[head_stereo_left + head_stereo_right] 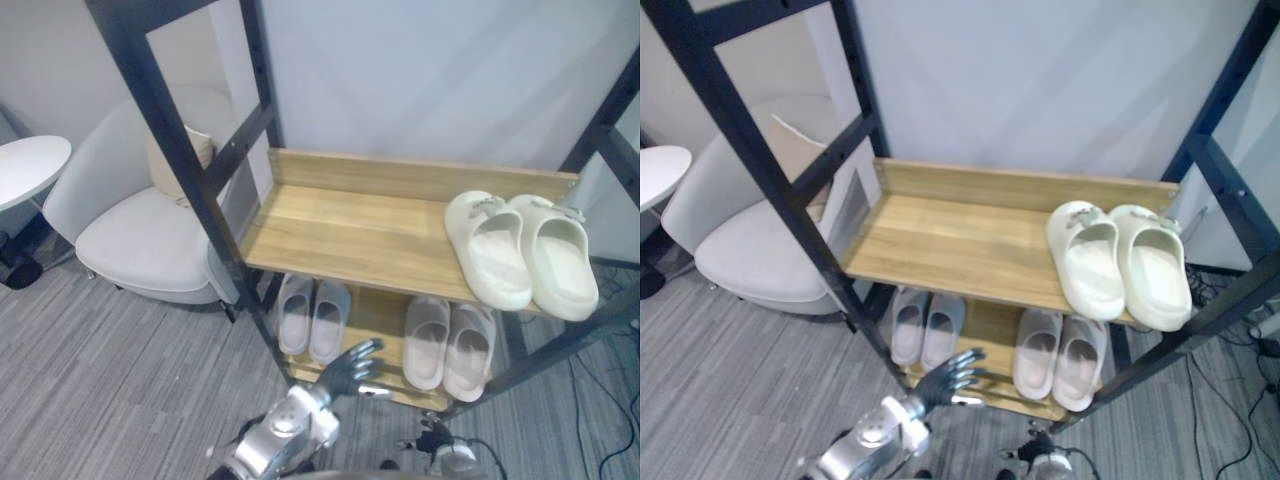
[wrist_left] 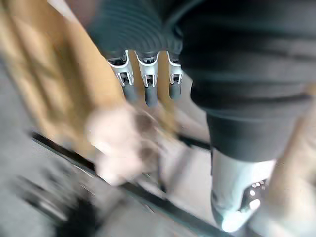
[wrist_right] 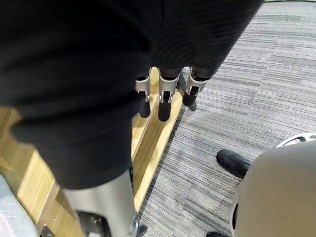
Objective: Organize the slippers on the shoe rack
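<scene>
Slippers sit paired on shoe rack; both robot hands empty.
Cream pair at top shelf's right end, greyish pair and beige pair on bottom shelf, each side by side, prob. to keep mates together. Left robot hand hovers near greyish pair, fingers spread. Right robot hand is low by bottom shelf's front edge, fingers straight.
</scene>
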Motion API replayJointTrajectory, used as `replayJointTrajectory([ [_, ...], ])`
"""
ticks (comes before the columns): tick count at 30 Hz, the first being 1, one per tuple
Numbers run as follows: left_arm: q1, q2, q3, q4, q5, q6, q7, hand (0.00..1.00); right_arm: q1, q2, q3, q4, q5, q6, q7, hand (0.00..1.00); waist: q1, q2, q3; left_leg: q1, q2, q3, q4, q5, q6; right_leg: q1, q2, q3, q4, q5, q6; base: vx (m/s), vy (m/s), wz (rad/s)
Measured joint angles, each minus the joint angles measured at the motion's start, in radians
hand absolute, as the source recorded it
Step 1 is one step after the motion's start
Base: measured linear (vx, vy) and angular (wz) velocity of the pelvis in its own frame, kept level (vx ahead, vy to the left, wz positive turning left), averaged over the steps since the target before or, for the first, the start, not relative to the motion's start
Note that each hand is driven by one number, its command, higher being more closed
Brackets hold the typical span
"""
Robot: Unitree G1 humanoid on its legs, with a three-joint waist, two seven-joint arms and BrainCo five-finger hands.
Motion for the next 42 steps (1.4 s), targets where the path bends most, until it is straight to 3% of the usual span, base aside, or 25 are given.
replayJointTrajectory([
  [5,0.005,-0.019,0.154,0.222,0.179,-0.003,0.051,0.0,0.0,0.01,-0.005,0.012,-0.025,-0.006,-0.004,0.0,0.01,-0.021,-0.008,0.006,0.0,0.016,-0.003,0.0,0.0,-0.002,0.001,0.02,0.0,-0.003,0.004,-0.01,0.029,-0.1],
  [11,0.013,-0.043,0.345,0.402,0.258,-0.003,0.138,0.0,-0.002,0.022,-0.04,0.018,-0.026,-0.006,-0.006,0.0,0.018,-0.027,-0.01,0.008,0.002,0.038,-0.008,-0.005,0.001,-0.013,0.002,0.041,0.0,-0.005,0.008,-0.01,0.029,-0.12],
  [16,0.036,-0.046,0.45,0.439,0.263,-0.003,0.202,0.0,-0.002,0.023,-0.042,0.019,-0.027,-0.006,-0.006,0.0,0.025,-0.031,-0.009,0.01,0.004,0.062,-0.014,-0.01,0.003,-0.027,0.004,0.072,0.0,-0.004,0.008,0.01,0.025,-0.15],
  [25,0.037,-0.075,0.537,0.475,0.263,-0.01,0.221,0.0,-0.006,0.022,-0.042,0.022,-0.027,-0.005,-0.006,0.0,0.041,-0.03,-0.008,0.009,-0.006,0.088,0.012,-0.045,0.015,-0.041,0.0,0.113,0.01,-0.006,0.012,0.04,0.039,-0.14],
  [26,0.037,-0.078,0.539,0.475,0.262,-0.011,0.221,0.0,-0.01,0.022,-0.043,0.027,-0.027,-0.005,-0.005,0.0,0.042,-0.028,-0.007,0.003,-0.011,0.085,0.036,-0.058,0.017,-0.05,-0.004,0.111,0.033,-0.016,0.014,0.06,0.085,0.08],
  [30,0.027,-0.08,0.549,0.475,0.262,-0.023,0.222,0.0,-0.046,0.028,-0.049,0.048,-0.028,-0.003,-0.006,0.0,0.049,-0.025,0.024,-0.032,-0.047,0.04,0.155,-0.126,0.04,-0.189,-0.099,0.134,0.442,-0.191,0.043,0.03,0.07,0.31],
  [31,0.025,-0.082,0.547,0.475,0.262,-0.022,0.224,0.0,-0.049,0.031,-0.05,0.046,-0.028,-0.002,-0.006,0.0,0.049,-0.027,0.026,-0.034,-0.054,0.023,0.16,-0.127,0.042,-0.212,-0.108,0.163,0.507,-0.198,0.042,0.02,0.028,0.81],
  [33,0.019,-0.086,0.547,0.467,0.263,-0.02,0.237,0.0,-0.049,0.046,-0.037,0.031,-0.028,-0.002,-0.008,0.0,0.047,-0.042,0.031,-0.066,-0.083,-0.08,0.197,-0.128,0.043,-0.281,-0.099,0.336,0.664,-0.225,0.049,0.03,-0.04,1.28],
  [36,0.003,-0.104,0.556,0.449,0.26,-0.015,0.241,0.0,-0.024,0.073,-0.034,0.008,-0.027,0.0,-0.012,0.0,0.051,-0.082,0.034,-0.125,-0.133,-0.195,0.24,-0.121,0.032,-0.265,-0.074,0.515,0.656,-0.295,0.044,0.1,-0.172,1.53],
  [39,0.0,-0.128,0.556,0.438,0.263,-0.007,0.242,0.0,-0.033,0.086,-0.028,-0.001,-0.025,0.0,-0.013,0.0,0.073,-0.058,0.051,-0.146,-0.146,-0.267,0.249,-0.113,0.018,-0.22,-0.06,0.567,0.603,-0.334,0.04,0.01,-0.235,0.84],
  [42,-0.008,-0.14,0.556,0.439,0.262,-0.008,0.258,0.0,-0.042,0.093,0.001,-0.026,-0.024,0.001,-0.015,0.0,0.083,-0.044,0.05,-0.191,-0.138,-0.334,0.237,-0.087,-0.022,-0.176,-0.057,0.503,0.484,-0.349,0.037,-0.04,-0.205,0.69],
])
